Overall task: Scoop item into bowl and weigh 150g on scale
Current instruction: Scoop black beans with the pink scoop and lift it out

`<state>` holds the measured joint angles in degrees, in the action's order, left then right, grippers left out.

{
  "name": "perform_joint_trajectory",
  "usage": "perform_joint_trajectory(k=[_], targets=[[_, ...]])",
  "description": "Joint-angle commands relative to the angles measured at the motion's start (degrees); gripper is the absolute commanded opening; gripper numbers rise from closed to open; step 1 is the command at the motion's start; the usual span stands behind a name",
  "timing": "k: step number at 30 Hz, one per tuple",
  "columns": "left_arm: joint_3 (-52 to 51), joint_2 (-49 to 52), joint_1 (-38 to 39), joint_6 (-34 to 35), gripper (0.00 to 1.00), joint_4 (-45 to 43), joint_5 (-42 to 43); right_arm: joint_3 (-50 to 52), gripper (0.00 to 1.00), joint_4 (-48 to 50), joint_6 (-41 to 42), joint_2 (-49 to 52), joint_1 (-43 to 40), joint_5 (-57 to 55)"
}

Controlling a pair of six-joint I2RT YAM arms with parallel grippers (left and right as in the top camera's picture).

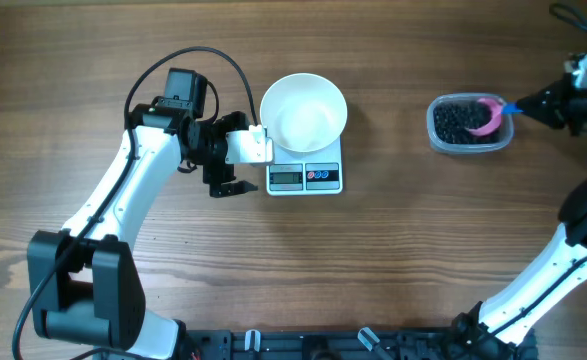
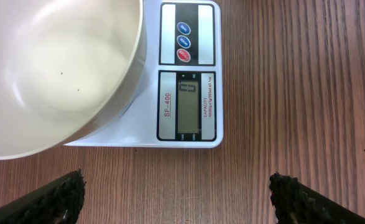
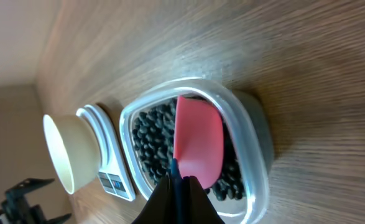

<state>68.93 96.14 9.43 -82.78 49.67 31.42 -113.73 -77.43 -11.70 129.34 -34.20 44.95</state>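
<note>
Right fingers (image 3: 194, 206), closed on scoop (image 3: 198, 140) handle, over beans (image 3: 148, 140) at right; empty bowl (image 1: 303, 112) on scale (image 1: 305, 178) well left, beside wide-open, empty left fingers (image 2: 51, 199).

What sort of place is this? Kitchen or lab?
Likely a lab bench staged for a kitchen task: two robot arms at a wood-grain table, a white digital kitchen scale under a round white bowl, a clear plastic tub of black beans with a pink scoop.
</note>
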Motion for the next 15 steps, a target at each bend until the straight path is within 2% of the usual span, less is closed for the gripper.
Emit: perform_joint_trajectory(k=[1, 4, 15], targets=[[-0.4, 0.7, 0.1, 0.5, 1.00, 0.0, 1.3, -0.1, 0.05, -1.3, -1.8, 0.6, -1.3, 4.5], [-0.4, 0.7, 0.1, 0.5, 1.00, 0.0, 1.3, -0.1, 0.05, -3.9, -2.4, 0.6, -1.9, 6.7], [-0.4, 0.7, 0.1, 0.5, 1.00, 0.0, 1.3, -0.1, 0.04, -12.5, -12.6, 0.6, -2.2, 9.6]])
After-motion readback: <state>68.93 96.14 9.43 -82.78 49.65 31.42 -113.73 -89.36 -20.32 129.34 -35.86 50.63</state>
